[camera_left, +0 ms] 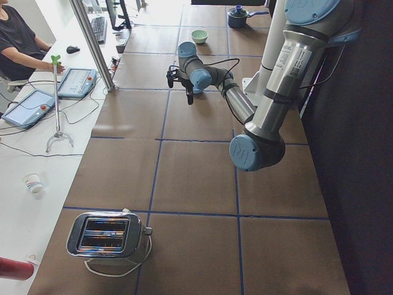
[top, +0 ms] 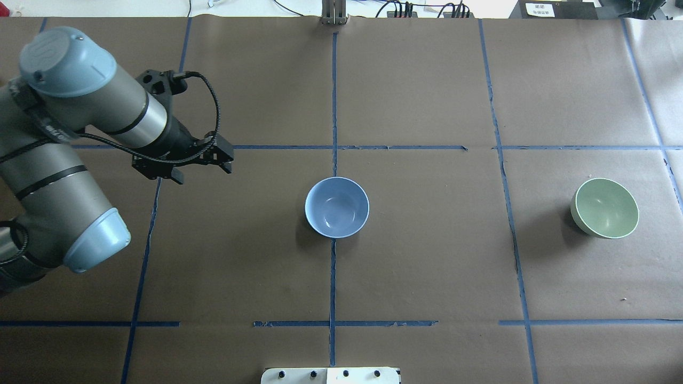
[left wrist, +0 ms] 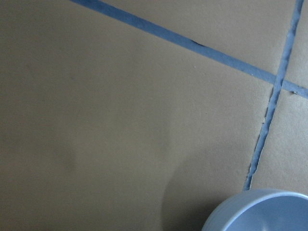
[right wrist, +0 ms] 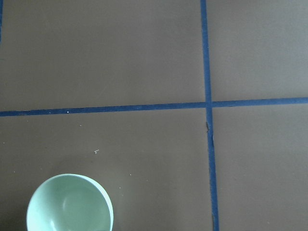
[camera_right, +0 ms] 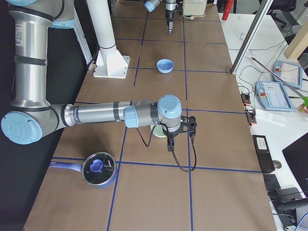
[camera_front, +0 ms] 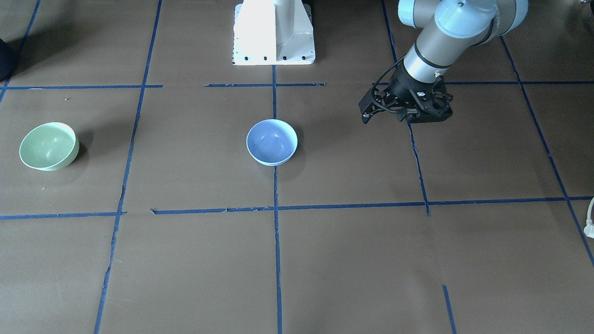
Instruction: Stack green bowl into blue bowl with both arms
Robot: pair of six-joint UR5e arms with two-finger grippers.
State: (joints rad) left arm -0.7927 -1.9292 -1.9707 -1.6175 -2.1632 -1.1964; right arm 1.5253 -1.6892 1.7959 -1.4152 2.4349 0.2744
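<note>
The green bowl is seen upright at the right of the overhead view. It is well apart from the blue bowl, which stands upright at the centre of that frame on a blue tape line of the brown table. In the front-facing view the order is mirrored, with the green bowl at far left. Both bowls are shown with bare, glossy insides, and neither is touched by anything. The left gripper is seen at the left of the overhead frame, raised above the table and apart from the blue bowl. It is spread wide open, and nothing is seen in its hold. The right gripper is caught only in the exterior right view, at mid-frame. It is pointed down just beside the green bowl, which is partly hidden there behind the wrist, and it is spread wide open. From the left wrist only the blue bowl's rim is shown, at the lower right corner. From the right wrist the green bowl is shown at the lower left. A lidded pot is shown at the lower left of the exterior right view, its contents not discernible. A toaster is shown at the lower left of the exterior left view.
</note>
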